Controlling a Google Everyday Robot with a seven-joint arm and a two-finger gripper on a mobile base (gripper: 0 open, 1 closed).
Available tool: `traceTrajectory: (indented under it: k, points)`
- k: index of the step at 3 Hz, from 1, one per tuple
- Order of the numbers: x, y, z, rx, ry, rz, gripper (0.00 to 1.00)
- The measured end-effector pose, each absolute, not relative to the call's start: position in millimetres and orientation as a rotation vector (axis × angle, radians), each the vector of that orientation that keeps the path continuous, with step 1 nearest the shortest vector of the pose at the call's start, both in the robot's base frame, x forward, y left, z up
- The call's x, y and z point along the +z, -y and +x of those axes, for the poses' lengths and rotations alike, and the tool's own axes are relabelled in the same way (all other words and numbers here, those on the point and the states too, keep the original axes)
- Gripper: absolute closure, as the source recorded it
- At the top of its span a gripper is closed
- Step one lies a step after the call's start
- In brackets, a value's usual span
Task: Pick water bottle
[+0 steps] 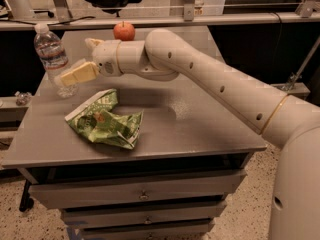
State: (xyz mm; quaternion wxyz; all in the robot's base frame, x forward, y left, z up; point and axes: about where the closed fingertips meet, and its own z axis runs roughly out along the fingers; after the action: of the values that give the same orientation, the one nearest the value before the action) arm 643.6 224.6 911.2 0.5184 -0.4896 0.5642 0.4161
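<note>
The water bottle (51, 54) is clear ribbed plastic with a white cap and a pale label band. It stands upright at the far left of the grey table (200, 129). My gripper (75, 60) is at the end of the white arm that reaches in from the right, just right of the bottle. It is open. The near cream finger (79, 74) lies across the front of the bottle's lower part, and the far finger (92, 43) shows behind, apart from the bottle. Nothing is held.
A red apple (124, 31) sits at the table's back edge, behind the wrist. A crumpled green chip bag (103, 121) lies front left, just below the gripper. Drawers (142, 194) are under the table top.
</note>
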Motion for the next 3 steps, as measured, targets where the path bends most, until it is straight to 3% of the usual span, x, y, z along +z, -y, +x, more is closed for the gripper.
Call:
traceTrajectory:
  k: [1, 3]
  points:
    - [911, -252, 639, 1.046, -1.319, -1.161, 0.00]
    - [914, -283, 627, 1.101, -1.283, -1.170, 0.41]
